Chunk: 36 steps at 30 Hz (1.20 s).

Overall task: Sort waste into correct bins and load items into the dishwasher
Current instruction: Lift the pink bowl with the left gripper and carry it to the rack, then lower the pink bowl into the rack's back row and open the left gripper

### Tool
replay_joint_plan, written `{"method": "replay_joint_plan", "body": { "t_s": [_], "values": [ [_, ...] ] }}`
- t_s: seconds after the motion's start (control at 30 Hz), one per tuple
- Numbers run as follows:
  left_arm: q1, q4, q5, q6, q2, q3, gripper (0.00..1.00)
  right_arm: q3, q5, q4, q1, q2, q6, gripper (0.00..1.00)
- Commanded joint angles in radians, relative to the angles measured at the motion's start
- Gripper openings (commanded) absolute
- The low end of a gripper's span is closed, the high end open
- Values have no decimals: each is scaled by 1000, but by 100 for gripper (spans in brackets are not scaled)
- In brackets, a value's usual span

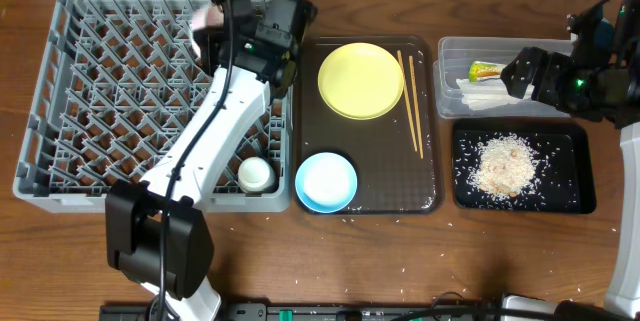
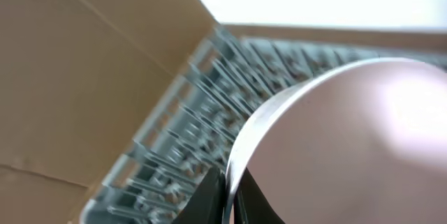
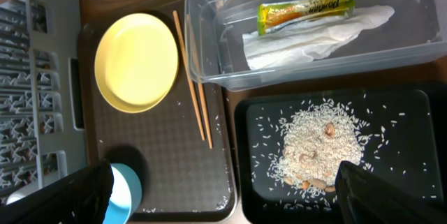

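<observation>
Currently left fingers (image 2: 208, 199) pinch the white bowl (image 2: 349, 147) over the dishwasher (image 2: 181, 133); right fingers (image 3: 391, 196) spread, empty.

grey plastic rack (image 1: 100, 91), clear plastic tub (image 3: 230, 15), wood chopsticks (image 1: 411, 101), matt blk tray (image 1: 575, 189).

Blurred, cropped by edge: white bowl (image 2: 349, 147); half hidden: light blue bowl (image 3: 127, 188).
</observation>
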Motion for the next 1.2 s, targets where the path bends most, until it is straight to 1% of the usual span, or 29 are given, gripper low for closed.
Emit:
{"method": "replay_joint_plan", "body": {
  "t_s": [0.0,0.13,0.27,0.47,0.67,0.77,0.87,1.07,1.1,1.17],
  "values": [
    [43,47,-181,59,26,-2,7,9,2,-1,-4,-1,4,99],
    [73,67,-219,74,95,-2,7,9,2,-1,-4,-1,4,99],
    [72,71,-266,80,148,-2,7,9,2,-1,-4,-1,4,99],
    [61,80,-266,80,203,-2,7,9,2,-1,-4,-1,4,99],
    [-7,78,-284,80,207,-4,7,9,2,-1,-4,-1,4,99],
    [-35,103,-284,80,208,-9,7,9,2,-1,-4,-1,4,99],
    [-38,137,-283,80,208,-24,7,9,2,-1,-4,-1,4,99],
    [-38,145,-283,84,208,-29,7,9,2,-1,-4,-1,4,99],
    [-38,153,-283,90,208,-29,7,9,2,-1,-4,-1,4,99],
    [-38,201,-280,140,212,-29,7,9,2,-1,-4,-1,4,99]
  ]
}}
